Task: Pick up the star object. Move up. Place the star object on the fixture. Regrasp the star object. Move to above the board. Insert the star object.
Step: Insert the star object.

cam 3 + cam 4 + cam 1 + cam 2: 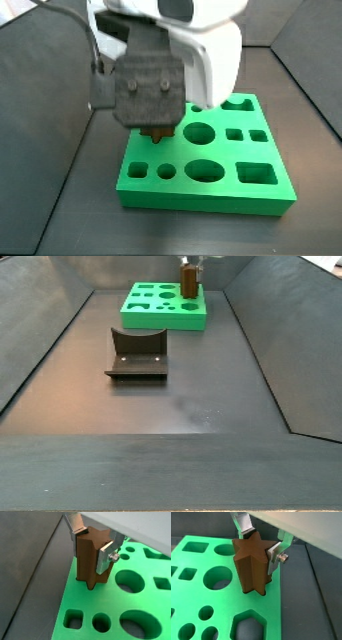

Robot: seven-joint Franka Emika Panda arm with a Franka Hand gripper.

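The brown star object (87,562) (250,562) stands upright between the silver fingers of my gripper (92,546) (260,544), which is shut on its upper part. Its lower end sits in the green board's star cutout near one edge. In both side views the gripper (158,122) (191,268) holds the star object (159,131) (191,283) in the board (201,198) (163,319). The dark fixture (138,354) stands on the floor in front of the board, well away from the gripper.
Round, square and oval holes lie in the board around the star object. Dark sloping walls enclose the floor on all sides. The arm's white body (201,50) rises above the board.
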